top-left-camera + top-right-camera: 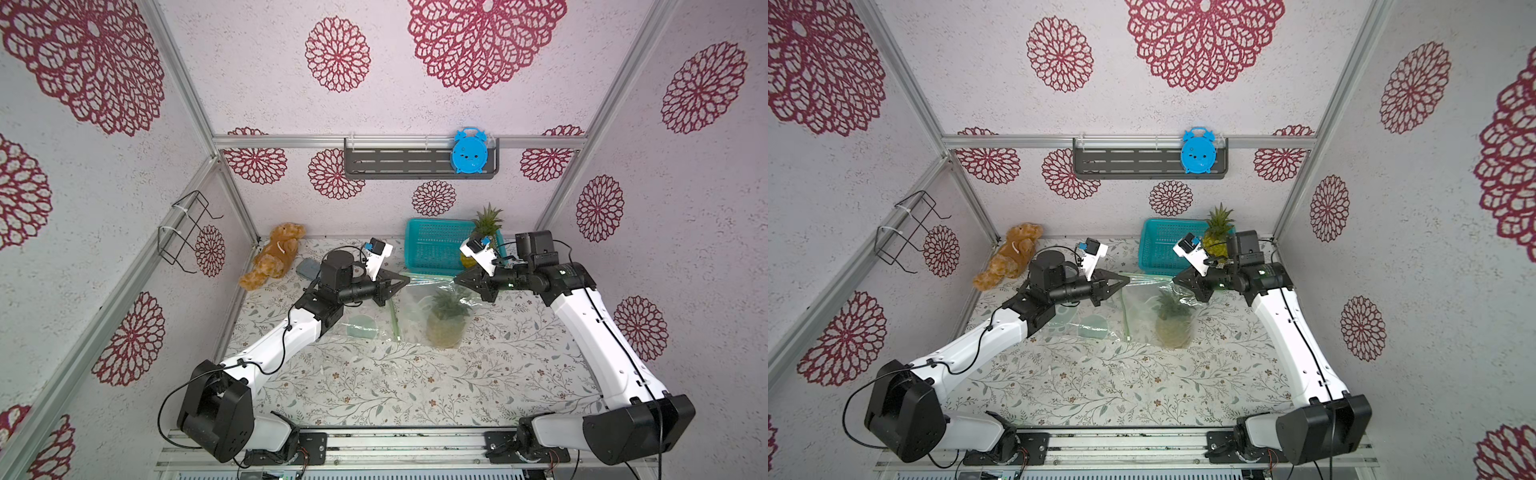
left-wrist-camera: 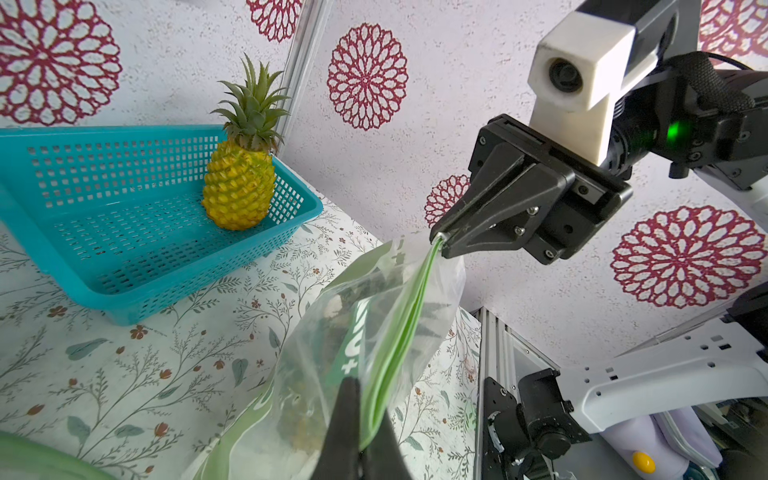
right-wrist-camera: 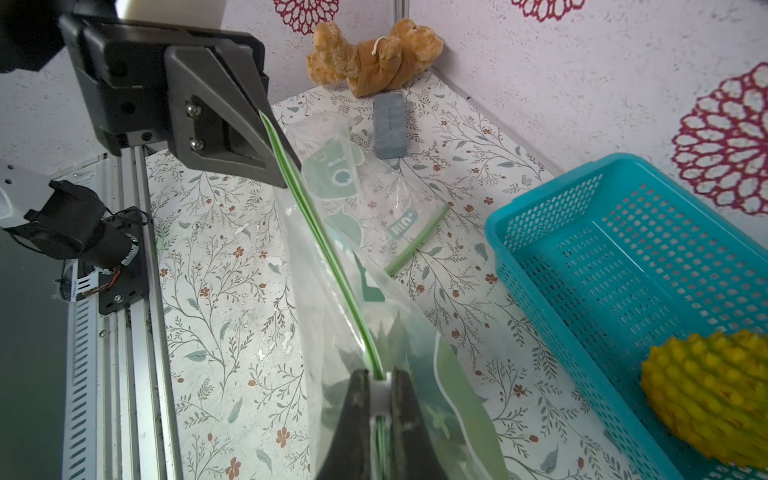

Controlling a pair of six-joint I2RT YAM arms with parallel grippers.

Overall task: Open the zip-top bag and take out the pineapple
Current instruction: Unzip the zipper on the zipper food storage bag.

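Claws tight: left claw and right claw each pinch a zip-top bag seal end.
pineapple inside, just beside teal basket; right wrist view shows white slider between its fingers, hidden in both top views.

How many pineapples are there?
2. One yellow pineapple stands in the teal basket at the back; a bagged pineapple sits inside the clear zip-top bag that the left gripper and right gripper pinch. No others show.

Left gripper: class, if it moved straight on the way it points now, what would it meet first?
The left gripper, shut on the green seal of the zip-top bag, points along it at the right gripper, shut on the seal's other end. Past the bag, that gripper would likely come first.
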